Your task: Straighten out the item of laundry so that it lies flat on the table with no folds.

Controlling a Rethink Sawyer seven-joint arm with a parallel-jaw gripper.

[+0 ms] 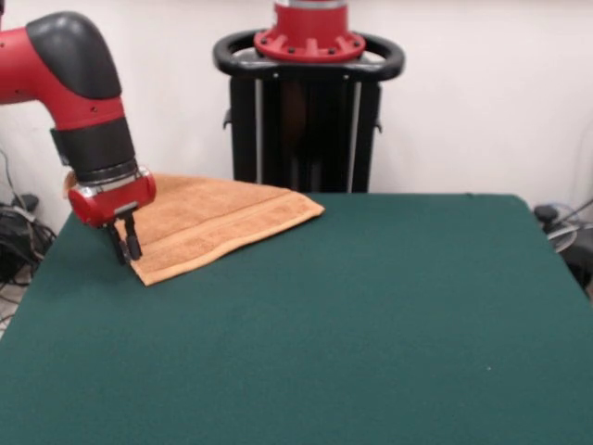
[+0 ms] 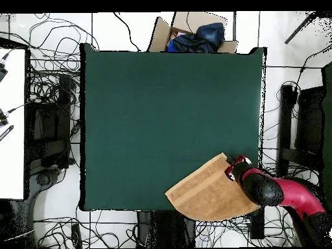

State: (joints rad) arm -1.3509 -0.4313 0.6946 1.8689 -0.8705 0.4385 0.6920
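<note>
The item of laundry (image 1: 213, 222) is an orange-tan towel lying folded over into a wedge shape at the far left corner of the dark green table (image 1: 371, 324). My gripper (image 1: 128, 255) points down at the towel's left edge, just behind its near corner, with both fingers close together on the cloth. In the overhead view the towel (image 2: 207, 194) sits at the table's (image 2: 162, 110) lower right corner and reaches slightly past the table's edge. There the gripper (image 2: 232, 170) is at the towel's upper right corner.
The black pedestal frame (image 1: 309, 120) stands right behind the towel. Beyond the table's opposite edge is a cardboard box (image 2: 194, 35) holding dark blue cloth. Cables cover the floor around the table, and a white surface (image 2: 11, 123) lies to one side.
</note>
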